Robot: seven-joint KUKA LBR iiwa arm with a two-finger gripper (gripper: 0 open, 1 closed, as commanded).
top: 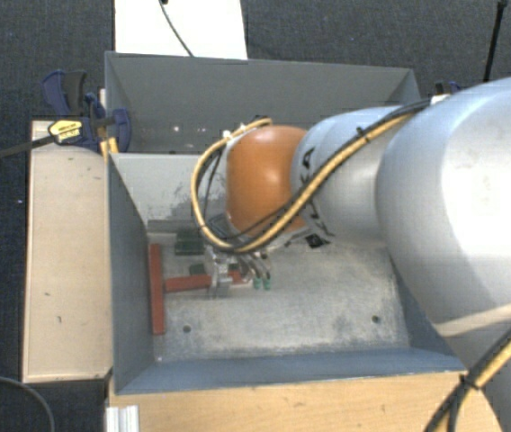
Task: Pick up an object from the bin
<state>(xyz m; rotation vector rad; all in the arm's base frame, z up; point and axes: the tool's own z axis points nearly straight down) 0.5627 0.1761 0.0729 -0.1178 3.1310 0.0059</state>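
Note:
A red T-shaped piece [157, 295] lies on the bin floor at the left, its long bar running along the left wall and a shorter arm pointing right. My gripper [222, 271] is low over the right end of that arm, mostly hidden under the orange cover. A small green thing [262, 283] lies just right of the gripper. Just behind the gripper, to its left, sits a dark green block [186, 241].
The arm covers the upper right of the bin and hides the floor there. Grey floor shows bare in front of the red piece, toward the near wall. The left wall stands close beside the red bar.

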